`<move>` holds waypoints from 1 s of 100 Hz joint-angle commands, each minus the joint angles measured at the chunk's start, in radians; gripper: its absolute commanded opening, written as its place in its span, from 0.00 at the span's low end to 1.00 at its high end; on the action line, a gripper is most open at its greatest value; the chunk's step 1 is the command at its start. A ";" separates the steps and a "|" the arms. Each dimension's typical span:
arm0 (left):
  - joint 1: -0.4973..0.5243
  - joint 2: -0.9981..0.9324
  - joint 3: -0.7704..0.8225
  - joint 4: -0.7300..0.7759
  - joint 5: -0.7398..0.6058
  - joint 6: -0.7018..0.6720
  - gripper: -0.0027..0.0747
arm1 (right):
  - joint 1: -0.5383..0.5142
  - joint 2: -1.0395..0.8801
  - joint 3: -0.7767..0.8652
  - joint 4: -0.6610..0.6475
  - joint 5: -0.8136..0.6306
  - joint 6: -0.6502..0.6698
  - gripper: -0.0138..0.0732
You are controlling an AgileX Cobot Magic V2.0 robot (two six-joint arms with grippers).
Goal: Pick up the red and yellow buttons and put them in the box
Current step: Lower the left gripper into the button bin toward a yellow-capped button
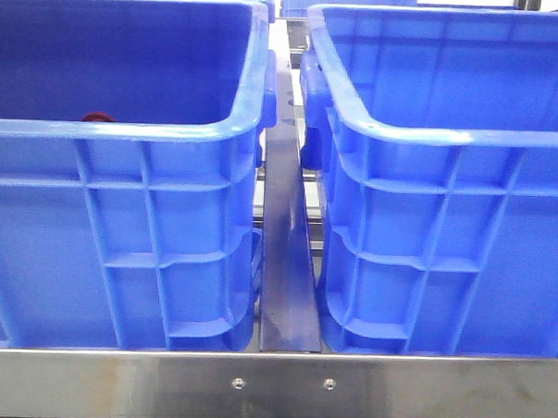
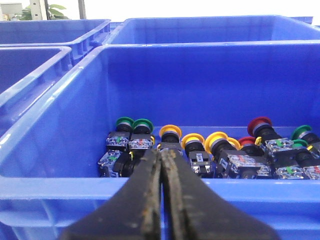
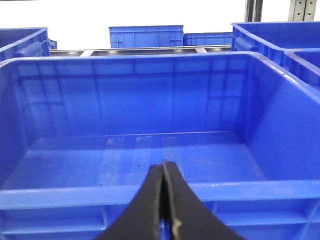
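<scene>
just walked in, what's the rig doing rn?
Nothing is being handled yet. The left claw is shut and empty, facing a blue crate holding a pile of push buttons, among them red, yellow and green ones. The right claw is shut and empty too, facing the other blue crate, which has nothing inside. No button has been picked.

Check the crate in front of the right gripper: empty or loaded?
Empty. The right wrist view shows that blue crate with a bare floor, no buttons inside, beyond the shut right gripper.
</scene>
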 commanded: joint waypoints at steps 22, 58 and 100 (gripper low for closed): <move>0.002 0.055 -0.214 -0.009 0.142 -0.007 0.01 | 0.000 -0.020 0.005 -0.010 -0.070 -0.001 0.08; 0.002 0.326 -0.422 -0.013 0.321 -0.007 0.01 | 0.000 -0.020 0.005 -0.010 -0.070 -0.001 0.08; -0.029 0.567 -0.631 -0.035 0.415 -0.007 0.62 | 0.000 -0.020 0.005 -0.010 -0.070 -0.001 0.08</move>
